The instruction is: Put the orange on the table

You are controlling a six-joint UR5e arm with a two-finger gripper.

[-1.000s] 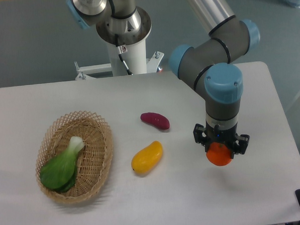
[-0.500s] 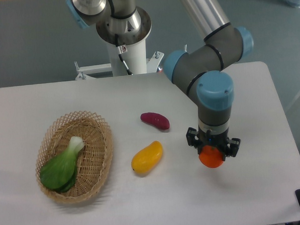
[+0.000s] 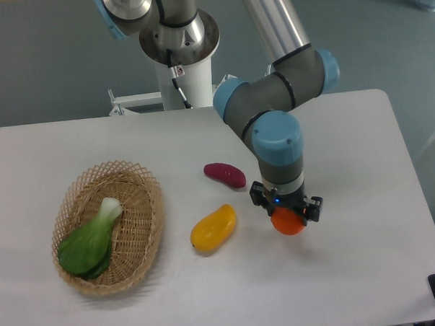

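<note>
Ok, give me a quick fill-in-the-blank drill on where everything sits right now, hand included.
1. The hand is shut on the ____.
2. The bok choy lies in the ____.
3. Between the basket and the orange lies the yellow ____.
4. The dark red sweet potato rests on the ____, apart from the other produce.

Missing words: orange; basket; mango; table

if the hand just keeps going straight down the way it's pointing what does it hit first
Most likely bare table. The hand points down, shut on the orange, so the orange would touch first; the mango lies off to the side.
</note>
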